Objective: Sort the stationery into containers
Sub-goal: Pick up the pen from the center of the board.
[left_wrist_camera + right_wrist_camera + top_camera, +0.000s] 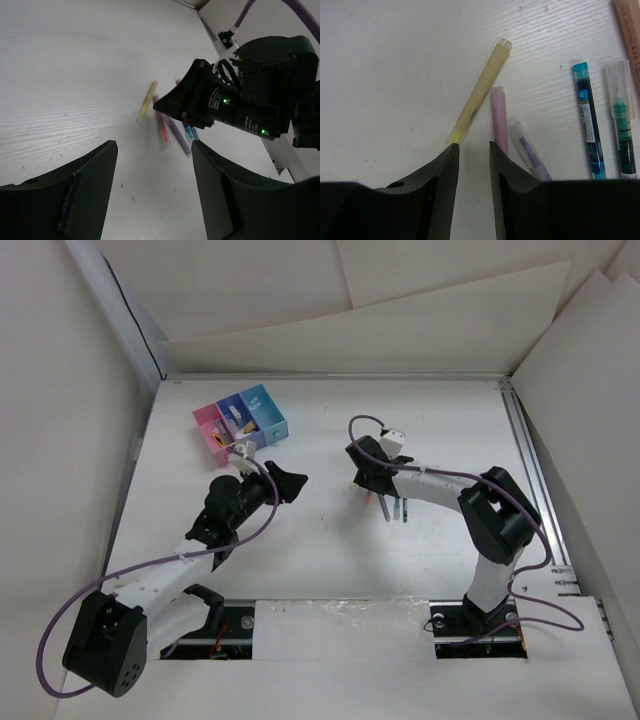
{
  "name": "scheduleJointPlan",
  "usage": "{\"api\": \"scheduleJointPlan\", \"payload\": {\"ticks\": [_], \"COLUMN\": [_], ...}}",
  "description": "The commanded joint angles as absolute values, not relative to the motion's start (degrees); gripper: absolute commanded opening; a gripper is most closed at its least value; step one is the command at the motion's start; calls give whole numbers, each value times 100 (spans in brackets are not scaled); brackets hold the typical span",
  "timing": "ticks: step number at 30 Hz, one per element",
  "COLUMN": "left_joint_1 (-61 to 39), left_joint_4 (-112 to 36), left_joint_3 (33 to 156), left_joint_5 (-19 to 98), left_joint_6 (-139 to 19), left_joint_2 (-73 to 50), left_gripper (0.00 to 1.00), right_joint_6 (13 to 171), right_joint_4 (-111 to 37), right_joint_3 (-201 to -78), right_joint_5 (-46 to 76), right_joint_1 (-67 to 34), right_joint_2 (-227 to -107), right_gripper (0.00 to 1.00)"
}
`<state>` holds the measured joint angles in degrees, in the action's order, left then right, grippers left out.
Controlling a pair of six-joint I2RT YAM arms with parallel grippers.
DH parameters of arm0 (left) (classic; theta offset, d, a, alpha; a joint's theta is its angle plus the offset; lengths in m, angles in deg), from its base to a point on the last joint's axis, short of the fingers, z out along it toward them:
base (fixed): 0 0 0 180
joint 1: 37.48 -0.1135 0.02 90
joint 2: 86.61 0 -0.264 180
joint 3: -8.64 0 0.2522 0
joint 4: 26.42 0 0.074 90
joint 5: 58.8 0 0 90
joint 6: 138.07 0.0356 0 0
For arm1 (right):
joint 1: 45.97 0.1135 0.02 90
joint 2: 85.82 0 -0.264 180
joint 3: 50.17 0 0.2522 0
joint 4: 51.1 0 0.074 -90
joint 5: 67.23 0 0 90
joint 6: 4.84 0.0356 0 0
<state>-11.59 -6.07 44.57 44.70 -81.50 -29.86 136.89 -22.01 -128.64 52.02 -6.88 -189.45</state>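
Blue pen (588,125) label: fine print, unreadable.
Right arm casing (225,107) print: small white lettering, illegible.

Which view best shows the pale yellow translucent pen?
The right wrist view: the pale yellow translucent pen lies in close-up, its length and clear cap sharp, just ahead of the right gripper. The left wrist view shows the pen small and blurred; in the top external view I cannot make it out.
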Motion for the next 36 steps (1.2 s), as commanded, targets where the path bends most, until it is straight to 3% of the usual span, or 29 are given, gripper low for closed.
{"api": "scheduleJointPlan", "payload": {"ticks": [1, 20, 26, 36], "left_joint_1": [-1146, -1146, -1146, -1146], "left_joint_4": [-230, -230, -397, -563], "left_joint_3": [4289, 4174, 4174, 4174], "left_joint_5": [4658, 4711, 4378, 4158], "left_joint_6": [-8068, -8121, -8173, -8173], "left_joint_2": [-3482, -3757, -3880, -4125], "left_gripper": [58, 61, 61, 61], "right_joint_6": [13913, 14361, 14308, 14255], "right_joint_4": [-1986, -1757, -1809, -1862], "right_joint_3": [-13327, -13767, -13767, -13820], "right_joint_5": [5450, 5512, 5406, 5283], "right_joint_1": [-651, -704, -757, -809], "right_joint_2": [-18909, -19586, -19691, -19858], "right_gripper": [36, 36, 29, 28]}}
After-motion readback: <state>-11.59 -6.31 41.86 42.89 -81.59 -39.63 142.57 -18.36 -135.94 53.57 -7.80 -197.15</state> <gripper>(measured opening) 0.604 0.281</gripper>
